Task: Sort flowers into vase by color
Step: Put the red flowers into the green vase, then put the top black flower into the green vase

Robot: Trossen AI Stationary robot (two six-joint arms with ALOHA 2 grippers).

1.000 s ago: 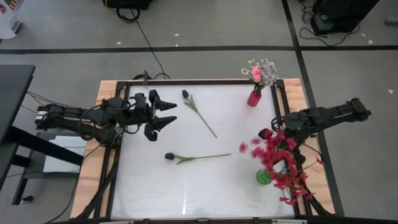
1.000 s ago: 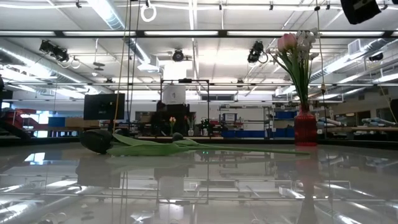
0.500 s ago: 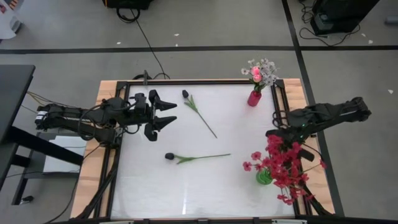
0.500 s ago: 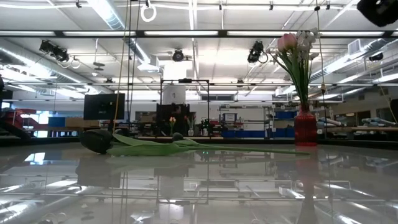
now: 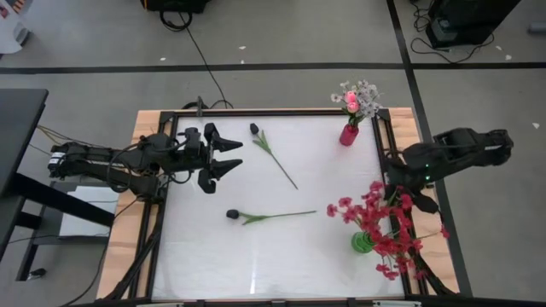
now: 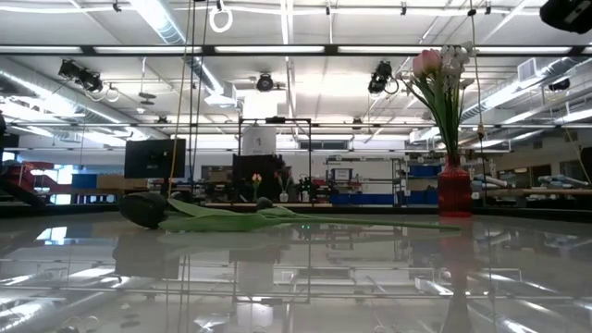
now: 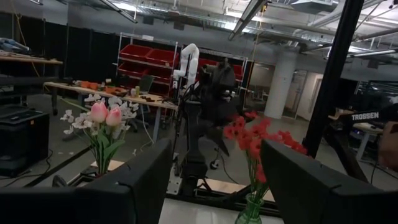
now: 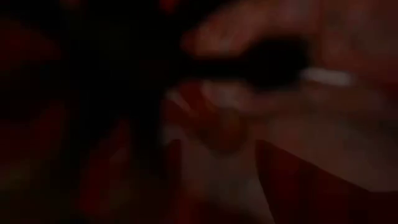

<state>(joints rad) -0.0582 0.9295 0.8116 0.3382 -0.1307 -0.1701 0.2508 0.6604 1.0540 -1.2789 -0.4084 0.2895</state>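
The right gripper [image 5: 408,189] has drawn back rightward from the red blossom sprays [image 5: 380,230], which now stand in the green vase [image 5: 362,243]; its fingers are part open. The left gripper [image 5: 230,154] waits, fingers apart. Two dark-budded flowers [image 5: 271,215] lie unmoved mid-table.

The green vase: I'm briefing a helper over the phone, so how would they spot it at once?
Start at the white table and go to its right edge, the side where the right arm is moving. Near the front corner there stands the green vase, holding red blossom sprays. The only other vase, the red vase, sits at the far corner with pink and white flowers.
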